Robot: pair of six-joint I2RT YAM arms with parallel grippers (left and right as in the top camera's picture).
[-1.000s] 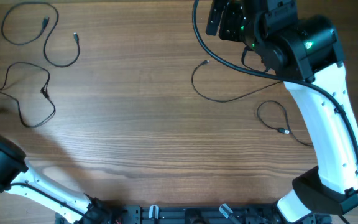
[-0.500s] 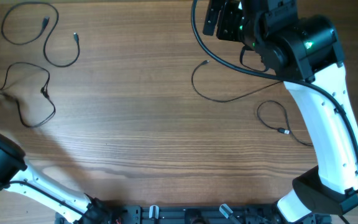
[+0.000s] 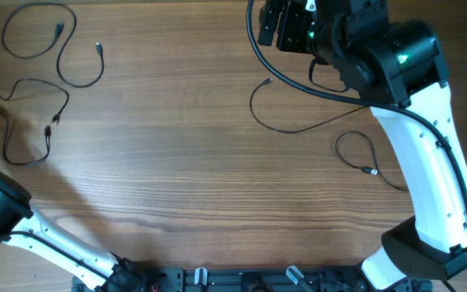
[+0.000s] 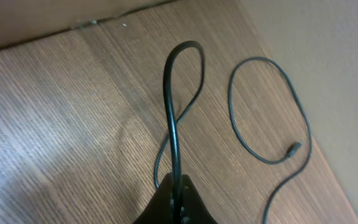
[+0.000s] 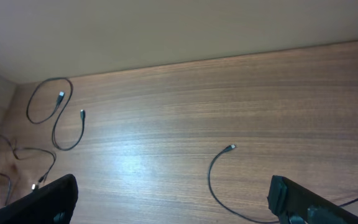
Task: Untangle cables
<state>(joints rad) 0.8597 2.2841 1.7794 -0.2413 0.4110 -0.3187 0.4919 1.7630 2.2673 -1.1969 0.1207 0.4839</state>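
The left tool [image 4: 176, 198] pinches one black cable [image 4: 172, 124], which loops away from it over the wood-grain bench [image 4: 55, 112]. The right tool [image 5: 173, 202] hangs spread, with loose cables [image 5: 210, 176] ahead of it and a beige wall [image 5: 166, 25] beyond.

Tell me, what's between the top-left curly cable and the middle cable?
Nothing; the overhead view shows bare table between the top-left cable and the middle cable.
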